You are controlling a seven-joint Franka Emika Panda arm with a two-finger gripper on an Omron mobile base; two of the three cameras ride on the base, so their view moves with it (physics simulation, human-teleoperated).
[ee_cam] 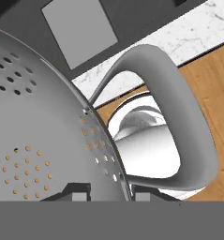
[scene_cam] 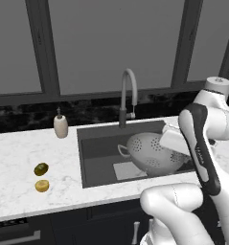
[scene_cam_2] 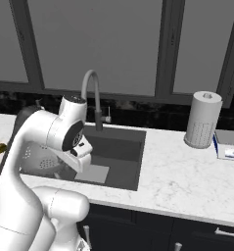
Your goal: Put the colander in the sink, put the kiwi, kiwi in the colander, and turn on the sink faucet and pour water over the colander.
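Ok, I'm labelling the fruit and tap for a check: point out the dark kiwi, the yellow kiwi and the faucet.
dark kiwi [scene_cam: 41,169], left base view, middle of the fruit.
yellow kiwi [scene_cam: 42,185], left base view, middle of the fruit.
faucet [scene_cam: 123,98], left base view, upright neck.

Cream soap bottle [scene_cam: 61,127] upright on white marble counter [scene_cam_2: 177,176], near back wall. Paper towel roll [scene_cam_2: 202,119] standing further right, beside what may be a small box [scene_cam_2: 228,145].
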